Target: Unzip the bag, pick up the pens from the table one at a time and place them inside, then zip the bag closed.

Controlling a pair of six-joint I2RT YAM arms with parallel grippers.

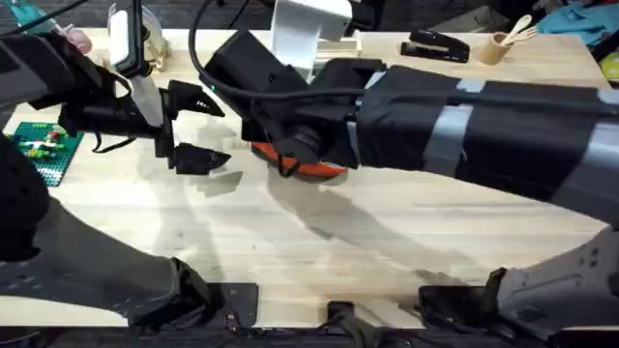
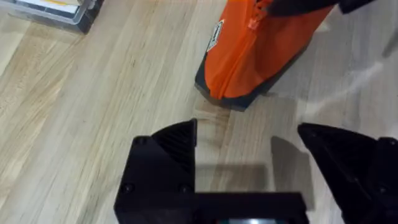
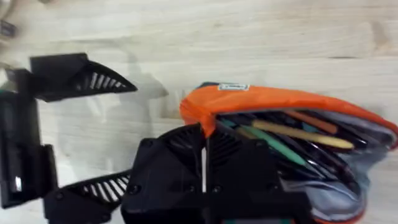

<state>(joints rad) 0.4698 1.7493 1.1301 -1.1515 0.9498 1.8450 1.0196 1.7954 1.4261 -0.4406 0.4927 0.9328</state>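
Observation:
The orange bag (image 1: 314, 170) lies on the table (image 1: 387, 242), mostly hidden under my right arm in the overhead view. Its mouth is open in the right wrist view, and pens lie inside the bag (image 3: 273, 99), among them a yellow pen (image 3: 305, 134) and a green one (image 3: 273, 144). My right gripper (image 3: 204, 163) is shut on the bag's zipper edge at one end. My left gripper (image 1: 200, 130) hovers open just left of the bag (image 2: 249, 56), holding nothing. Its black fingers (image 3: 81, 81) also show beyond the bag's end in the right wrist view.
A green brick plate (image 1: 44, 145) sits at the left edge. A black stapler (image 1: 435, 43) and a tan cup of wooden spoons (image 1: 501, 43) stand at the back right. A white object (image 1: 309, 29) is at the back centre. A clear box (image 2: 56, 9) lies nearby.

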